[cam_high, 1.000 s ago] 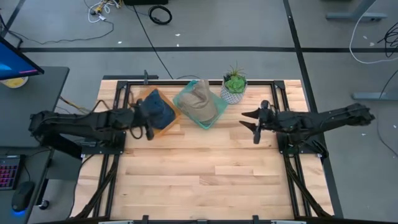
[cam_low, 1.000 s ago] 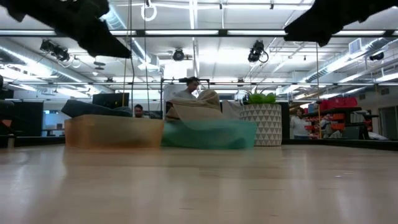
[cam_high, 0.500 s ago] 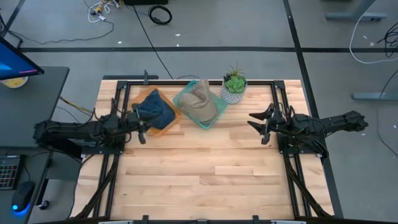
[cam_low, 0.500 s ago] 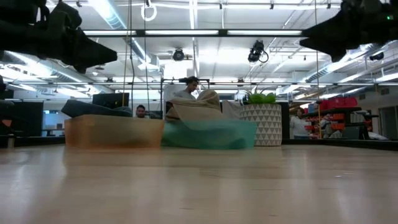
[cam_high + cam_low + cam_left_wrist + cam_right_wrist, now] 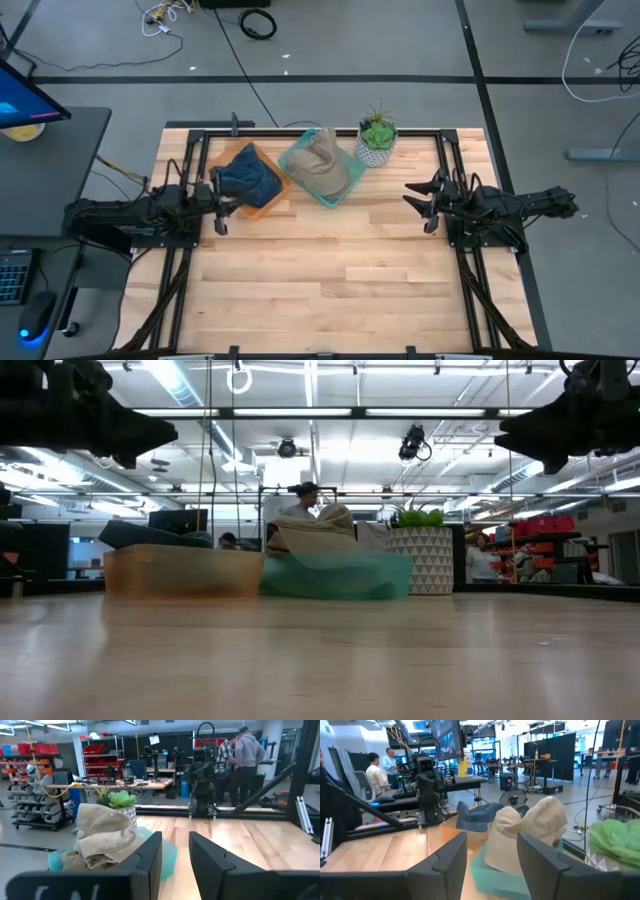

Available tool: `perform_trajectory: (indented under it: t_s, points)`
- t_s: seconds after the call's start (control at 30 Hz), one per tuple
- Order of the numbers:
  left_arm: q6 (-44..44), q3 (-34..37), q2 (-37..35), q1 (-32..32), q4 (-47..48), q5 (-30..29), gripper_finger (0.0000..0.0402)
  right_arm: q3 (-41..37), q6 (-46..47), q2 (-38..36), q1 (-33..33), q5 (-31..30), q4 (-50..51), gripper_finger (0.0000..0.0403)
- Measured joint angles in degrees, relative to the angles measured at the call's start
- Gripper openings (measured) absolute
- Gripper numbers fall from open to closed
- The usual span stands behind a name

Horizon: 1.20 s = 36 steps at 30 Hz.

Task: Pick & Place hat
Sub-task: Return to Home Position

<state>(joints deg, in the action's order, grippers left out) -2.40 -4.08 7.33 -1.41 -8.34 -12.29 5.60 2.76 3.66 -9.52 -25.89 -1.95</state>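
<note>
Looks like the sorting's basically done: the floppy tan fabric caps point(image 5: 322, 165) are lying piled in the see-through teal plastic bin point(image 5: 298, 175) at the back of the pale wooden table point(image 5: 330, 290), right beside an orange bin point(image 5: 275, 196) holding a dark blue cap point(image 5: 250, 178). The left gripper point(image 5: 220, 210) is hovering just off that orange bin, fingers a little apart, carrying nothing. The right gripper point(image 5: 424, 206) is hanging by the table's right side, fingers spread wide, also empty. I'm guessing that's because nothing's left out to grab.

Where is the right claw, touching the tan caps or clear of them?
Apart. The high view shows bare table between the open right claw and the tan caps.
</note>
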Motion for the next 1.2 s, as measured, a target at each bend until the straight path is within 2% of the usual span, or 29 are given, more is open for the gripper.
perform_trajectory:
  t_s: [0.1,0.2,0.3,0.43,0.8,1.2]
  points:
    - [0.5,0.2,0.0,0.0,0.2,1.1,0.0101,-1.1,0.9,-1.8,0.0,0.0,1.4,0.0176]
    - [0.2,3.2,0.0,0.0,-6.2,3.2,0.01,-2.6,1.8,-3.4,0.0,0.0,2.0,0.0176]
    - [0.5,3.5,0.4,0.0,-6.7,3.8,0.01,-4.0,2.4,-3.6,0.0,0.2,0.8,0.0176]
    - [-1.4,3.5,0.5,0.0,-7.7,3.9,0.01,-4.0,0.1,-3.7,0.0,5.4,0.5,0.0176]
    - [-0.5,3.5,0.5,0.0,-3.5,10.3,0.01,-4.0,-8.3,-3.7,0.0,20.1,2.3,0.0176]
    - [0.3,3.6,0.5,0.0,5.9,10.4,0.01,-4.0,-4.7,-3.7,0.0,20.4,2.4,0.0176]
